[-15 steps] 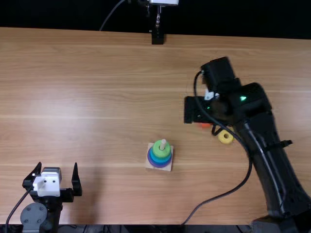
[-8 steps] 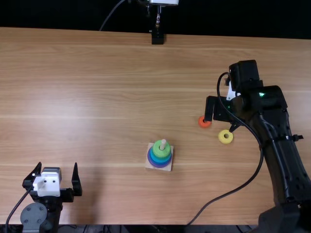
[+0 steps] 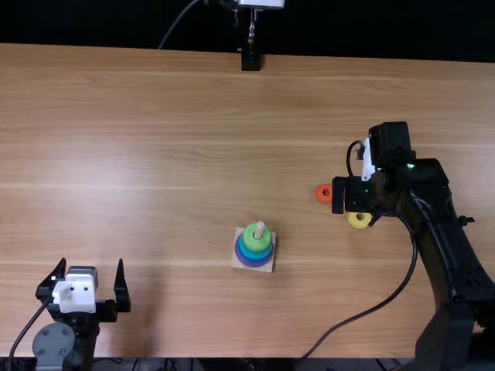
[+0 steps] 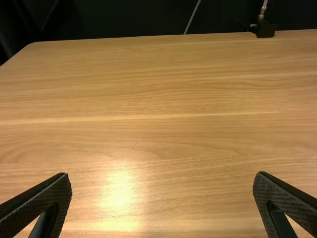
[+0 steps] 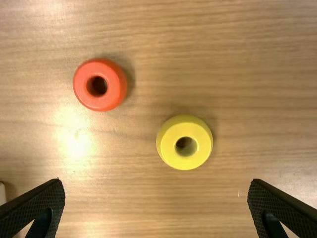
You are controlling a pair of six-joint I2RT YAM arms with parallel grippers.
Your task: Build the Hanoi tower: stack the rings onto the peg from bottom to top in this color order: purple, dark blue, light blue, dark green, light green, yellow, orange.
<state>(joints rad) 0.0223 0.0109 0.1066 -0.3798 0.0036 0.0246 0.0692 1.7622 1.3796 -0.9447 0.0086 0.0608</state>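
Observation:
The peg base [image 3: 264, 267] stands near the table's middle with purple, blue and green rings [image 3: 257, 238] stacked on it; the pale peg tip pokes out on top. To its right lie an orange ring [image 3: 324, 193] and a yellow ring [image 3: 359, 220]. Over the yellow ring hangs my right gripper [image 3: 357, 197], partly covering it. In the right wrist view the open right gripper [image 5: 156, 206] has nothing between its fingers, near the yellow ring [image 5: 184, 143]; the orange ring [image 5: 100, 85] is farther off. My left gripper [image 3: 103, 287] rests open at the near left; the left wrist view shows the left gripper [image 4: 162, 198] holding nothing.
A black stand [image 3: 250, 59] is at the table's far edge. The right arm's loose cable [image 3: 370, 308] loops over the table between the peg base and that arm.
The right gripper has moved right and then back toward the near edge, from above the orange ring to the yellow one, uncovering the orange ring. The left arm and the stack have kept still.

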